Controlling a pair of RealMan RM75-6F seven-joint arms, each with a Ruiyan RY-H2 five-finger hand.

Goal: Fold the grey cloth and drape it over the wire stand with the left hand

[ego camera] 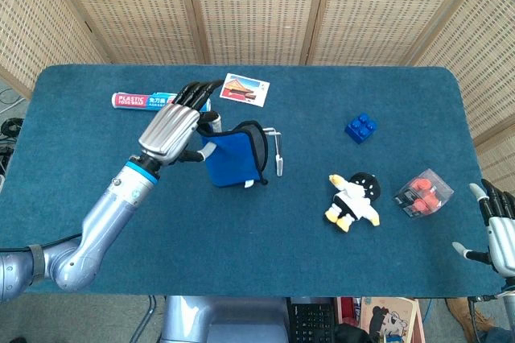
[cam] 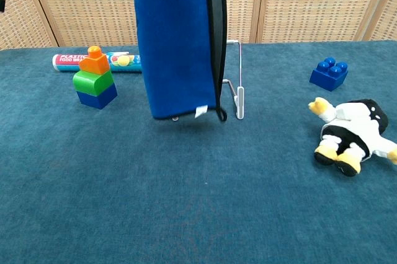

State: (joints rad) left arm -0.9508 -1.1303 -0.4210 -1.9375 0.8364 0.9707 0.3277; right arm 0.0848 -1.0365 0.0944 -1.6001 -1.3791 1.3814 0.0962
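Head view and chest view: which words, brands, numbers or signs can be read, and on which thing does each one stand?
"PLASTIC FOOD WRAP": white letters on the red end of the food wrap box, head view.
Smaller print on the same box: too small to read.
Postcard: a picture of a red building; no readable words.
White tag on the hem of the blue cloth: too small to read.

Head overhead; chest low, frontal.
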